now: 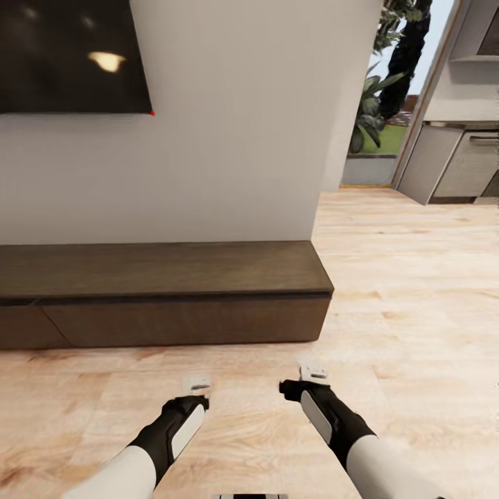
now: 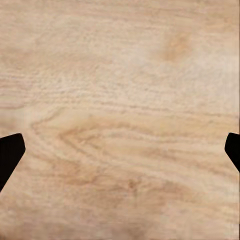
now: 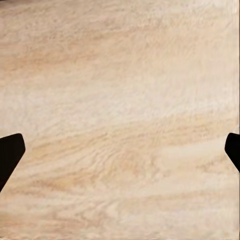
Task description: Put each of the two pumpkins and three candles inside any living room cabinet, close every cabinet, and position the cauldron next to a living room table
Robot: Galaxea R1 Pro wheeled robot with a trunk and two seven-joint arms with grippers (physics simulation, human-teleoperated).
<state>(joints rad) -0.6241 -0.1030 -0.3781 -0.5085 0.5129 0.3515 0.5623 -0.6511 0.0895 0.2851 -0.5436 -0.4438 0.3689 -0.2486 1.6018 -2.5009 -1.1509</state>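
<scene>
The long low dark-brown cabinet (image 1: 166,294) stands against the white wall ahead of me, its plain fronts flush and shut, its flat top bare. Both arms hang low over the wooden floor a short way in front of it. My left gripper (image 1: 197,383) points down at the floor, and in the left wrist view its gripper (image 2: 120,150) has its black fingertips (image 2: 10,150) spread wide with nothing between them. My right gripper (image 1: 310,374) is also open and empty in the right wrist view (image 3: 120,150). The pumpkins, candles, cauldron and table are out of view.
A dark TV screen (image 1: 69,55) hangs on the wall above the cabinet. Light wooden floor (image 1: 416,312) stretches to the right towards grey kitchen units (image 1: 457,163) and a glass door with plants (image 1: 388,90) outside.
</scene>
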